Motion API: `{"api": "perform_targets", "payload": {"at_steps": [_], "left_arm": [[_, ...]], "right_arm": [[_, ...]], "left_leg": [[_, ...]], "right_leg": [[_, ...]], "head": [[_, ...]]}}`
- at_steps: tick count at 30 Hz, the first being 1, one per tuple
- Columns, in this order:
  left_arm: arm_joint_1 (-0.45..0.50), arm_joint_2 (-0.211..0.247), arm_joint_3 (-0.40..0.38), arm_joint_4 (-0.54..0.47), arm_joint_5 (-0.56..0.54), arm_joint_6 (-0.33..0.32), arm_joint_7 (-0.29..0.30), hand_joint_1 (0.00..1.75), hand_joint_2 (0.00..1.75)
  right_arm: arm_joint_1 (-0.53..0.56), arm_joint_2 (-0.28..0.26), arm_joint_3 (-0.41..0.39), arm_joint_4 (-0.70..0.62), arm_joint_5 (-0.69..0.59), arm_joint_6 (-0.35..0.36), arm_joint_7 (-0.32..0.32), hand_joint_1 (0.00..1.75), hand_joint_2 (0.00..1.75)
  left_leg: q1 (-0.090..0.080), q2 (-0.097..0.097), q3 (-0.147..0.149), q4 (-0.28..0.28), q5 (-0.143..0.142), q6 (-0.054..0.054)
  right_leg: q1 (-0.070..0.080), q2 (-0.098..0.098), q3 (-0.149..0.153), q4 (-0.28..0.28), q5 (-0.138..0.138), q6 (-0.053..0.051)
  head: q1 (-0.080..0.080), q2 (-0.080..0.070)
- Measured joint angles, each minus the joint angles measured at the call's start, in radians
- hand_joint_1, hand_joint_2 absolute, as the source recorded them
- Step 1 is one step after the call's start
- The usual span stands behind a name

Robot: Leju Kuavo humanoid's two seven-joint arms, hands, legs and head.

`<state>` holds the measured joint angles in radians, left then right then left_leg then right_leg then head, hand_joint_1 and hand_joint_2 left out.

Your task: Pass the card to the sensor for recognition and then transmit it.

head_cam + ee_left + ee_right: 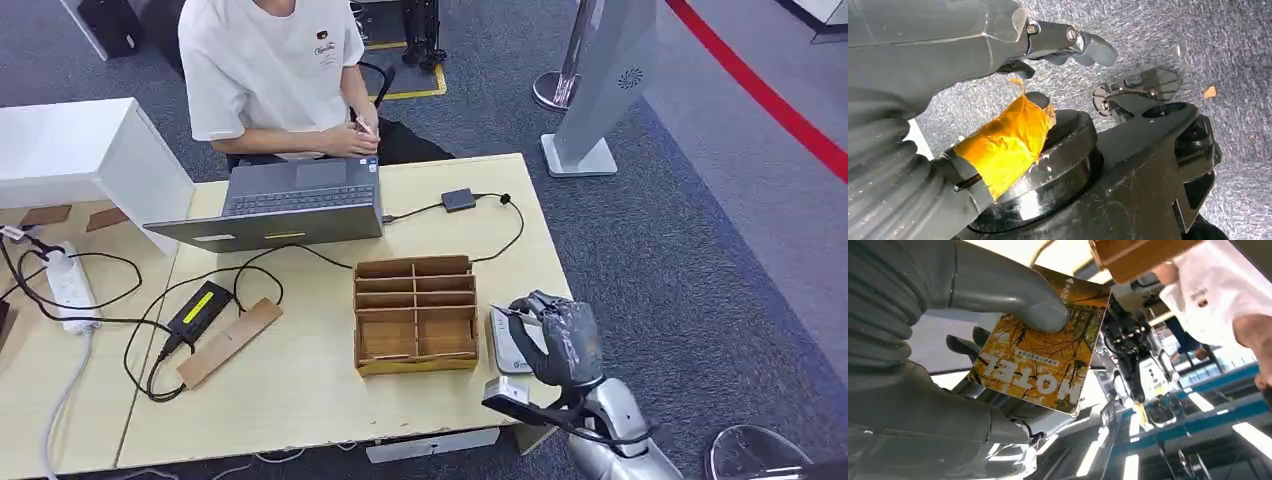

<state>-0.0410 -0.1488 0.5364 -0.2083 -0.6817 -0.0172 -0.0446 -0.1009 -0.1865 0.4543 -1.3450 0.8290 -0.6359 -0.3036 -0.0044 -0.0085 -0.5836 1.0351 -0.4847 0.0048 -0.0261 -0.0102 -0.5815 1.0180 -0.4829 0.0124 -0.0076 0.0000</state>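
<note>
My right hand (560, 338) hovers at the table's right edge, just right of the wooden box. It holds a yellow card (1040, 357) printed with autumn trees and the word HOTEL, the thumb (1013, 300) pressing its face against the fingers behind it. A flat grey-white sensor pad (505, 350) lies on the table directly under and left of that hand, partly hidden by it. My left hand (998, 40) hangs above the grey carpet with its dark fingers (1083, 45) loosely extended and nothing in them.
A wooden divided box (415, 312) stands mid-table. Behind it is an open laptop (285, 205) with a seated person (275, 70) at it. A black adapter (200, 308), a wooden strip (230, 340), cables and a small black device (459, 199) lie around.
</note>
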Motion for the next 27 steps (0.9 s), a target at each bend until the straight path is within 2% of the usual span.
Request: {"api": "perform_targets", "payload": {"at_steps": [14, 20, 23, 27], "left_arm": [[-0.001, 0.0, 0.008, 0.0, -0.016, -0.01, 0.0, 0.0, 1.75], [-0.001, 0.001, 0.009, 0.0, -0.03, -0.017, 0.003, 0.0, 1.75], [-0.001, 0.001, 0.011, 0.0, -0.03, -0.017, 0.009, 0.0, 1.75], [-0.001, 0.001, 0.013, 0.0, -0.02, -0.017, 0.012, 0.0, 1.75]], "right_arm": [[-0.035, 0.037, 0.002, 0.12, 0.055, -0.009, 0.027, 1.75, 1.75], [-0.039, 0.049, -0.018, 0.156, 0.196, -0.011, 0.058, 1.75, 1.75], [-0.042, 0.055, -0.043, 0.19, 0.135, -0.011, 0.028, 1.75, 1.75], [-0.043, 0.058, -0.059, 0.206, 0.122, -0.011, 0.021, 1.75, 1.75]], "left_leg": [[0.0, 0.0, 0.0, 0.0, 0.0, 0.0], [0.0, 0.0, 0.0, 0.0, 0.0, 0.0], [0.0, 0.0, 0.0, 0.0, 0.0, 0.0], [0.0, 0.0, 0.0, 0.0, 0.0, 0.0]], "right_leg": [[0.0, 0.0, 0.0, 0.0, 0.0, 0.0], [0.0, 0.0, 0.0, 0.0, 0.0, 0.0], [0.0, 0.0, 0.0, 0.0, 0.0, 0.0], [0.0, 0.0, 0.0, 0.0, 0.0, 0.0]], "head": [[0.0, 0.0], [0.0, 0.0], [0.0, 0.0], [0.0, 0.0]]}}
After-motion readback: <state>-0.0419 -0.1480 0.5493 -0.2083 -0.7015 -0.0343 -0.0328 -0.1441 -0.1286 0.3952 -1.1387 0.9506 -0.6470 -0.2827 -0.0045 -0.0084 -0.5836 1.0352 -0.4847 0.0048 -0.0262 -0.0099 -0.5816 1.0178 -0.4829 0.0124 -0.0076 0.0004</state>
